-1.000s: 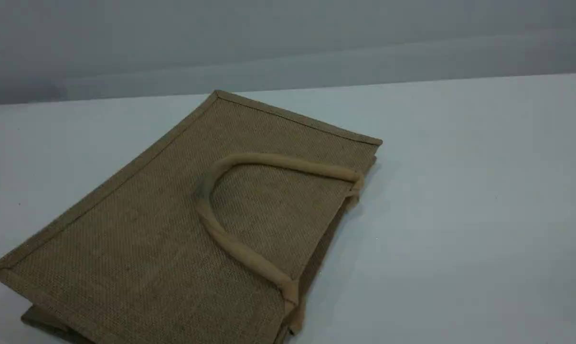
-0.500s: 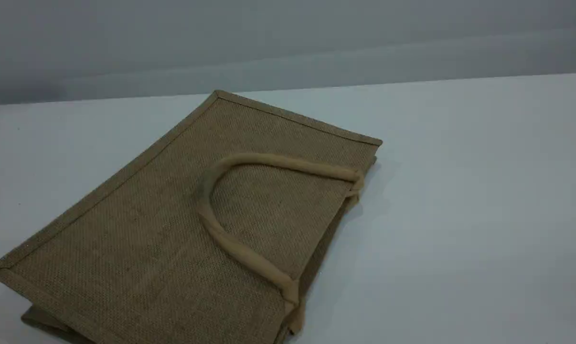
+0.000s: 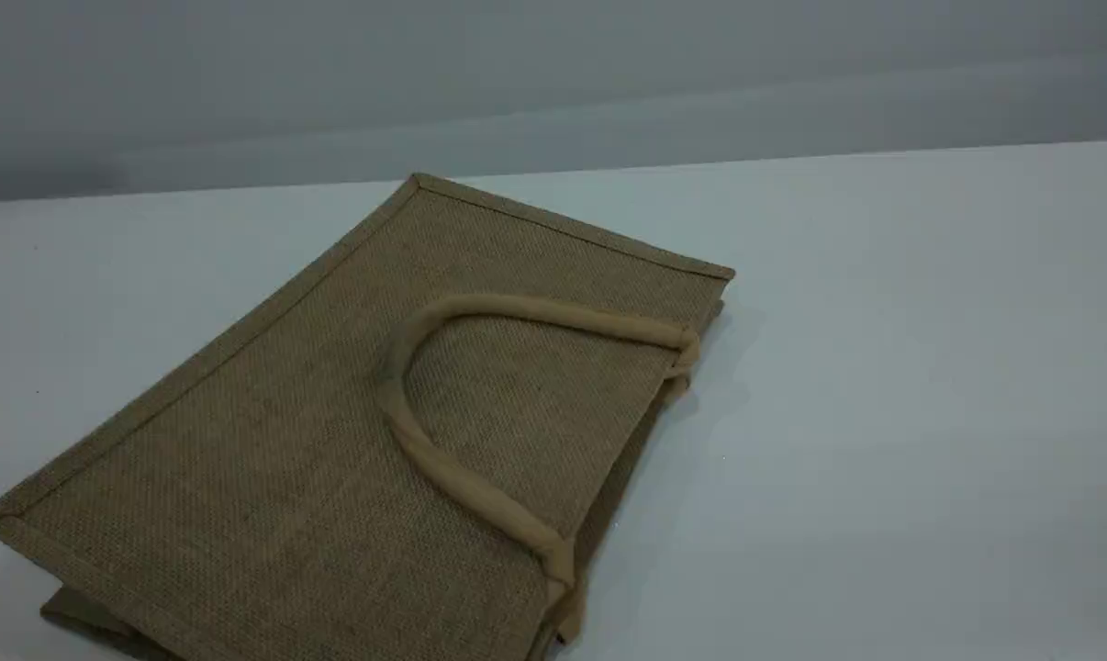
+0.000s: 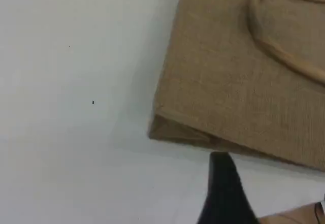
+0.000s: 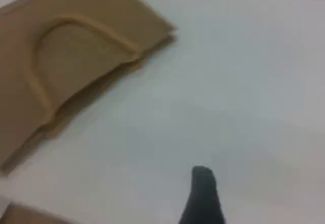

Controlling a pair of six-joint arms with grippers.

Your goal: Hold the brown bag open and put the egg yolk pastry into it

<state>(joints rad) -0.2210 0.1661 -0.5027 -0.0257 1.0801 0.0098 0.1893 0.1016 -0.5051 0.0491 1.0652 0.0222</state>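
Observation:
The brown bag lies flat on the white table, its mouth edge toward the right. One beige loop handle is folded back on its top panel. The egg yolk pastry is out of view in every frame. Neither gripper appears in the scene view. In the left wrist view a single dark fingertip hovers over bare table just beside a corner of the bag. The right wrist view has one dark fingertip above bare table, well to the right of the bag. Nothing sits at either fingertip.
The white table stretches to the right of the bag and ends at a grey wall behind. A tan patch shows at the bottom left corner of the right wrist view; I cannot tell what it is.

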